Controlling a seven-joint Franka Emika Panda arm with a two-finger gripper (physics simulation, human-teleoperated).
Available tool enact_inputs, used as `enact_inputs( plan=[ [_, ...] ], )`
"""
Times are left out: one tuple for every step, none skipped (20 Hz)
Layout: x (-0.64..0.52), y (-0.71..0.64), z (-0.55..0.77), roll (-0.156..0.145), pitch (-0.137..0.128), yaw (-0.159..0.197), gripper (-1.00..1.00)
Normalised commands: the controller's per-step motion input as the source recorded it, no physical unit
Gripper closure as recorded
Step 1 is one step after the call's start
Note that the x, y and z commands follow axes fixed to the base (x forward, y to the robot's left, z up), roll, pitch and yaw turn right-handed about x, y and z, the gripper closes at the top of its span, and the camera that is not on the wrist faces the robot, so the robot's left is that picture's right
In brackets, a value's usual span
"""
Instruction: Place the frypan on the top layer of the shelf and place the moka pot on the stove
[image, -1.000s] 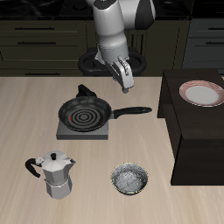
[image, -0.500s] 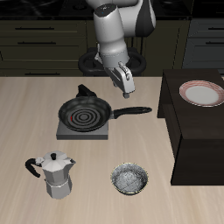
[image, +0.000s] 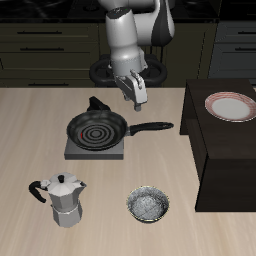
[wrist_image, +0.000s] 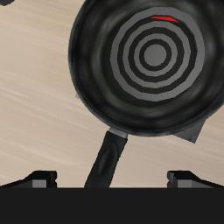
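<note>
Overhead, the hand (image: 137, 97) hangs open and empty, fingers (wrist_image: 39, 179) spread wide, touching nothing. Directly below it lies the frypan (image: 97, 129) on the stove (image: 77, 150), its handle (wrist_image: 107, 162) between the fingers.

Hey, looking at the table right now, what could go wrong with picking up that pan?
The frypan sits on the stove, covering it; gripped by its long handle, it may tilt or slip. The plate already occupies the shelf top, leaving less room. The tool hangs above, holding nothing.
</note>
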Motion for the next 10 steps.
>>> enact_inputs(
  plan=[
    [-0.03, -0.26, -0.22, -0.064, -0.024, -0.040, -1.00],
    [0.03, -0.07, -0.29, -0.036, 0.062, 0.017, -1.00],
    [0.06, 0.13, -0.39, 0.008, 0.006, 0.023, -1.00],
    [0.02, 0.06, -0.13, -0.051, 0.011, 0.041, -1.00],
    [0.03, 0.10, -0.09, 0.001, -0.023, 0.024, -1.00],
    [-0.07, 0.04, -0.09, -0.112, -0.004, 0.068, -1.00],
    [-0.04, 0.04, -0.08, -0.046, -0.075, -0.004, -1.00],
    [0.02, 0.13, -0.12, 0.052, 0.000, -0.008, -1.00],
    [0.08, 0.28, -0.30, 0.010, 0.100, 0.014, -1.00],
    [-0.04, 0.25, -0.19, 0.046, -0.021, 0.016, -1.00]
  ],
)
